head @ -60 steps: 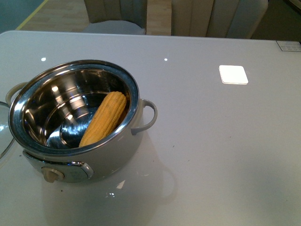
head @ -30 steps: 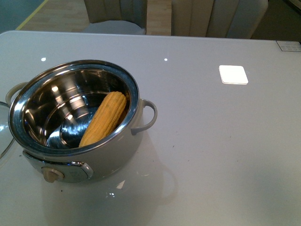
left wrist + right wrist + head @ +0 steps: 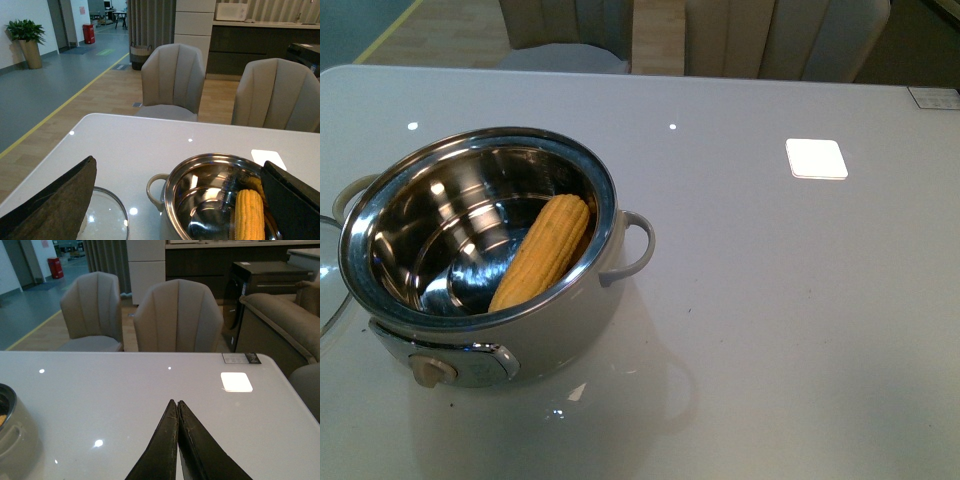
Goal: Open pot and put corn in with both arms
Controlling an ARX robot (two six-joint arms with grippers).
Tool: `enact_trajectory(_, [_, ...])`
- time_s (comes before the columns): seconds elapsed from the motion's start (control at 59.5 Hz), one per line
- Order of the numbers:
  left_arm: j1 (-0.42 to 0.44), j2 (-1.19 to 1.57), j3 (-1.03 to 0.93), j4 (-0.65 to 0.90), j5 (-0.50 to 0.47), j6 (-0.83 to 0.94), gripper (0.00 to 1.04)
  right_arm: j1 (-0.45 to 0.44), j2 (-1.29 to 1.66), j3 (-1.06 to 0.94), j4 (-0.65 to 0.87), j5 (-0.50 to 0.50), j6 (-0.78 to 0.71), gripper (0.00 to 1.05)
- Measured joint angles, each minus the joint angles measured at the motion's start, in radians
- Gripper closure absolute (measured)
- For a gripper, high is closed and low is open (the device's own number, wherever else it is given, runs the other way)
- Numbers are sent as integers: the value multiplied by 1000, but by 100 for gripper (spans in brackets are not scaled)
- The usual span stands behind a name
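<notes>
The cream pot (image 3: pixel 570 325) stands uncovered at the table's left, knob panel facing me. The yellow corn (image 3: pixel 545 250) lies inside it, leaning against the right wall of the steel interior. Neither arm shows in the front view. In the left wrist view my left gripper (image 3: pixel 178 161) is open and held back above the pot (image 3: pixel 156 186), with the corn (image 3: pixel 249 215) near one finger. A glass lid (image 3: pixel 107 220) lies flat on the table beside the pot. My right gripper (image 3: pixel 175 401) is shut on nothing, over bare table, with the pot's side (image 3: pixel 12 437) off to one edge.
A white square patch (image 3: pixel 816 158) lies on the grey table (image 3: pixel 770 300) at the back right. The lid's edge (image 3: pixel 326 270) shows at the far left. Two beige chairs (image 3: pixel 172 80) stand behind the table's far edge.
</notes>
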Motion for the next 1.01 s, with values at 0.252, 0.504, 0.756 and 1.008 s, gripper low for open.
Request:
enact_trajectory(0.252, [0,0,0,0,0,0,7,0,0,0,0,0,-2,82])
enact_trajectory(0.504, [0,0,0,0,0,0,7,0,0,0,0,0,-2,38])
enact_trajectory(0.756, [0,0,0,0,0,0,7,0,0,0,0,0,-2,9])
enact_trajectory(1.008, [0,0,0,0,0,0,7,0,0,0,0,0,-2,9])
